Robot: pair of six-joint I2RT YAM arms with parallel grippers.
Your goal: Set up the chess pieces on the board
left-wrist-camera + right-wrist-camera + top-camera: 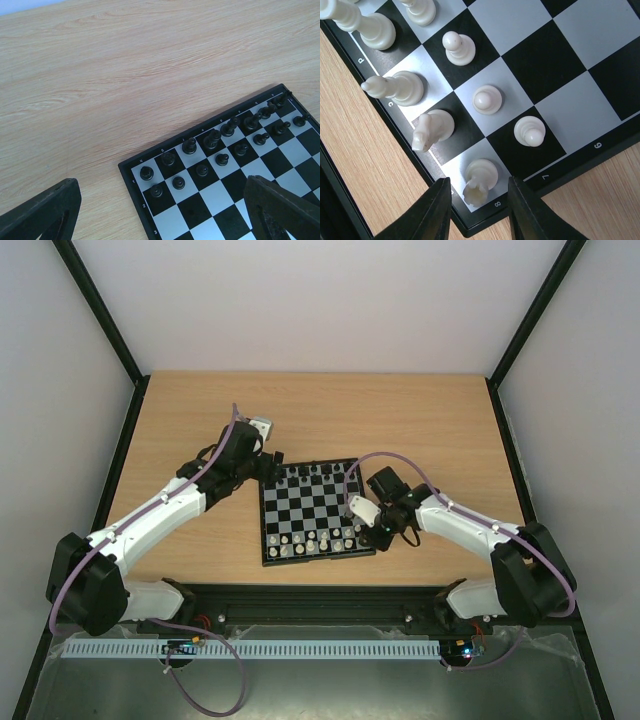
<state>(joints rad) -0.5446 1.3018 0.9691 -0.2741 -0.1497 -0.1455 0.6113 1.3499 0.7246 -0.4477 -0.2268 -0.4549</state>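
Note:
The board [312, 511] lies flat at the table's middle, black pieces [312, 472] along its far rows and cream-white pieces [318, 542] along its near rows. My right gripper [377, 532] hangs over the board's near right corner, open. In the right wrist view its fingers [436, 212] stand either side of a white rook [480, 181] on the corner square without touching it. A white knight [430, 129] and white pawns [530, 131] stand beside it. My left gripper [268, 462] is open and empty at the board's far left corner [131, 166], above the black pieces [210, 140].
Bare wooden table [420, 420] surrounds the board, with black frame rails at the edges [505, 440]. Both arms reach in from the near edge, one on each side of the board.

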